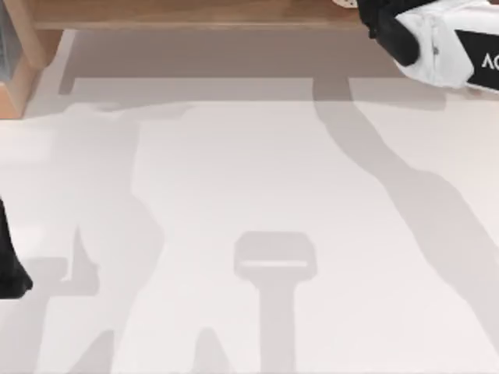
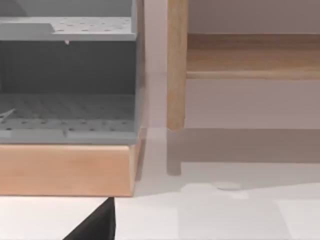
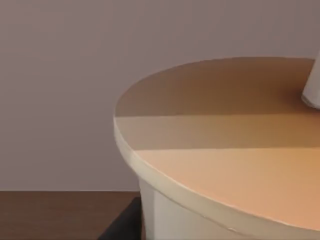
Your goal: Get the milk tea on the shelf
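The milk tea's flat orange top [image 3: 225,150] sits very close in the right wrist view, with the white straw [image 3: 312,85] at its edge and the pale cup wall [image 3: 175,215] below the rim. A strip of dark wood [image 3: 60,215] runs below and behind the cup. The shelf is a light brown plank [image 1: 195,12] along the far side of the table. My right gripper [image 1: 382,23] is up over the shelf's right part, hard against the cup. My left gripper [image 1: 9,273] stays parked at the table's left edge.
A grey perforated rack on a wooden base [image 2: 65,85] stands at the far left, next to the shelf's wooden upright [image 2: 176,65]. The white tabletop [image 1: 257,218] carries the arms' shadows.
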